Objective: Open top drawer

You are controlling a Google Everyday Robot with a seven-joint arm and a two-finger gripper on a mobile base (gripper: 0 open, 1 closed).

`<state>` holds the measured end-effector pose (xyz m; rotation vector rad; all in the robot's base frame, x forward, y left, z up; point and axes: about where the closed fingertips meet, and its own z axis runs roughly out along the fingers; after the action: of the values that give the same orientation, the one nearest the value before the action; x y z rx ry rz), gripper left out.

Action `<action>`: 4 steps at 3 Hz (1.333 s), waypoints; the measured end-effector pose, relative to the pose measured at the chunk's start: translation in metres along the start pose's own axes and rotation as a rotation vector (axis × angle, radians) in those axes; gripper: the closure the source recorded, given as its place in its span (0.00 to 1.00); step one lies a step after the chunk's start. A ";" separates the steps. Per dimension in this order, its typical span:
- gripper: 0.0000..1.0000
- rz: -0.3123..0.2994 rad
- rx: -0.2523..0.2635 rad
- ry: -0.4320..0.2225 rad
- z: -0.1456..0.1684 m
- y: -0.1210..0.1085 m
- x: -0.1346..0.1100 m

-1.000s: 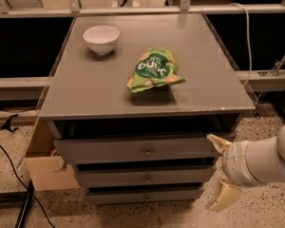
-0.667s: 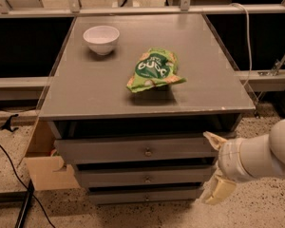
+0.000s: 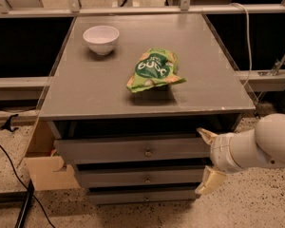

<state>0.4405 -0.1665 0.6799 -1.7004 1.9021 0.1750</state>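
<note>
The white arm (image 3: 266, 148) comes in from the right edge, so only its forearm and wrist show; the rest is cut off. The gripper (image 3: 205, 159) sits at the right end of the drawer fronts, its two pale fingers spread wide with nothing between them. The upper finger (image 3: 206, 135) points left at the right end of the top drawer (image 3: 109, 149); whether it touches the front or only overlaps it cannot be told. The lower finger (image 3: 210, 180) hangs down across the right ends of the two narrower drawers and covers those corners.

The top drawer's grey front runs leftward from the upper finger. Its small round knob (image 3: 147, 152) lies well to the left of both fingers, at a height between them. A dark gap above the front hides the drawer's inside, so how far it stands out is hard to judge. The middle drawer (image 3: 133, 178) and the bottom drawer (image 3: 133, 196) lie left of the lower finger, and their knobs are faint.

Above the fingers spreads the grey cabinet top (image 3: 85, 89). A green snack bag (image 3: 154, 69) lies on it, up and left of the upper finger, its print too blurred to read. A white bowl (image 3: 101, 38) stands further left and back. A metal rail (image 3: 133, 11) crosses behind, with black space below it on either side. A white cable (image 3: 247, 37) drops above the arm. Far left of the fingers, a cardboard box (image 3: 42, 170) is partly hidden by the cabinet, and a black cable (image 3: 9, 158) trails over the speckled floor (image 3: 256, 208)
</note>
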 end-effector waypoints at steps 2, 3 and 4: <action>0.00 -0.042 0.013 -0.029 0.022 -0.018 -0.004; 0.00 -0.067 0.004 -0.032 0.033 -0.025 -0.008; 0.00 -0.089 -0.035 -0.016 0.050 -0.030 -0.009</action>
<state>0.4853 -0.1407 0.6515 -1.7975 1.8170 0.1875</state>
